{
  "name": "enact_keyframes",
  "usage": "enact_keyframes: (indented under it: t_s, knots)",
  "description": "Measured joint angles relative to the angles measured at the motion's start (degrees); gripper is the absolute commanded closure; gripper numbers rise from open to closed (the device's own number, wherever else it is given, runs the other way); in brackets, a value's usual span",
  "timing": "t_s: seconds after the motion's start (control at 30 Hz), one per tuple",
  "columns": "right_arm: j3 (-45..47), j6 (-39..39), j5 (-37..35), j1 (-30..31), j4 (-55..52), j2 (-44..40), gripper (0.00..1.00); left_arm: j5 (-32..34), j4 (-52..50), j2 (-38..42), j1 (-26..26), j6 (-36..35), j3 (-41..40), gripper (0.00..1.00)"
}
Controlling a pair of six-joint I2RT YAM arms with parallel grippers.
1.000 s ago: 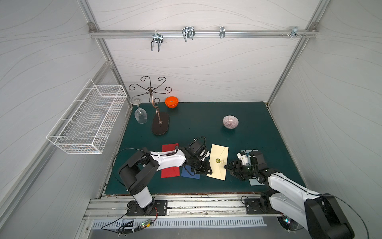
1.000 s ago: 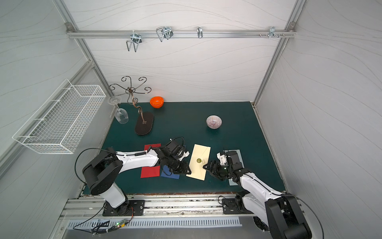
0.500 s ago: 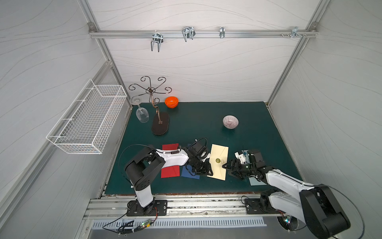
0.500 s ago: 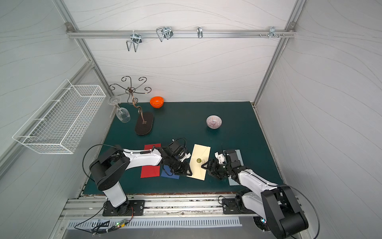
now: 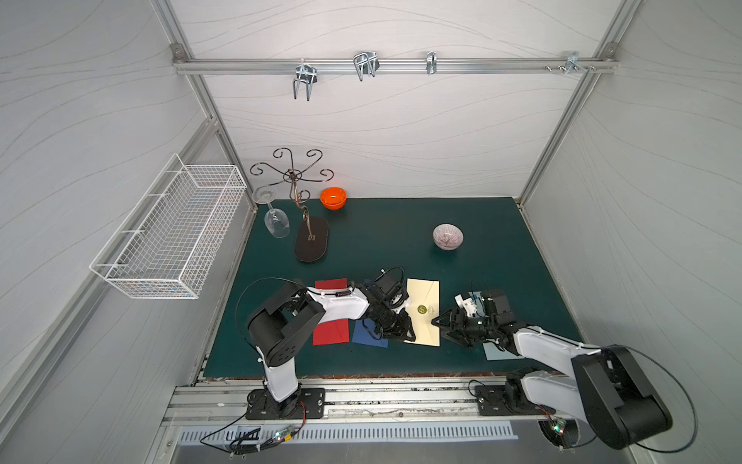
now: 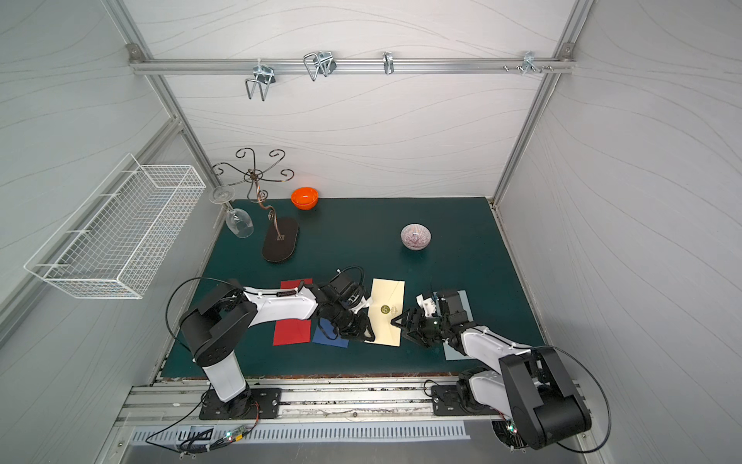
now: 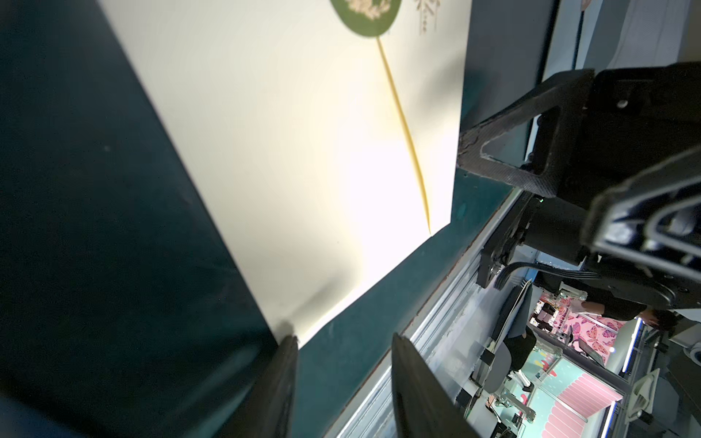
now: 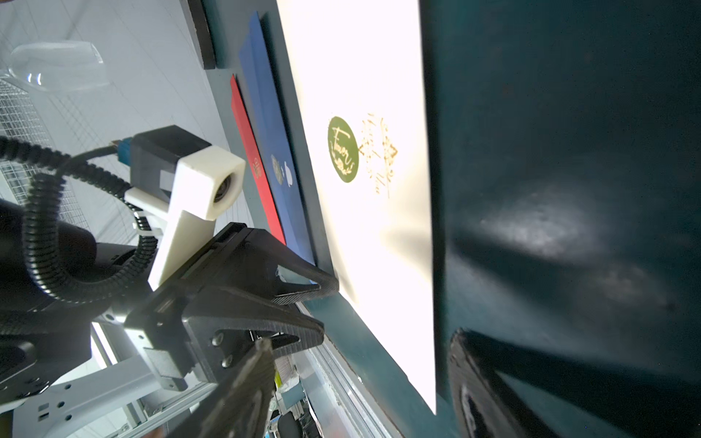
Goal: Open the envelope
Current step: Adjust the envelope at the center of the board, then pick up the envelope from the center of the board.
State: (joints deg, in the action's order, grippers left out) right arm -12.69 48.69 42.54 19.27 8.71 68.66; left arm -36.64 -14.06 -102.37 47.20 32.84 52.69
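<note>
L gripper (image 5: pixel 404 332), jaws apart and empty, sat at the 7 o'clock corner of the cream paper envelope (image 5: pixel 419 293). R gripper (image 5: pixel 441 327), also spread and empty, was at its 4 o'clock edge. Envelope lay flat on the dark green mat (image 5: pixel 401 225), toward 6 o'clock, round green seal sticker (image 5: pixel 422 309) intact. Step, prob.: approach. Next: pin the body, work a tip under the flap (image 5: pixel 434 299).

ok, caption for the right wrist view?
Cream envelope, green seal intact, flat on the mat; left gripper open at its edge.
</note>
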Motion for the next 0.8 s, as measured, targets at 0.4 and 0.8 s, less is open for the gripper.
enact_keyframes:
  t_s: [0.4, 0.8]
  knots:
    - [2.62, 1.62, 4.09, -0.17, 12.02, 5.31, 0.34, -0.04, 0.00, -0.02, 0.00, -0.17, 0.00, 0.55]
    - [1.90, 2.49, 6.05, 2.43, 22.99, 14.84, 0.51, -0.68, 0.44, -0.33, -0.04, -0.33, 0.00, 0.55]
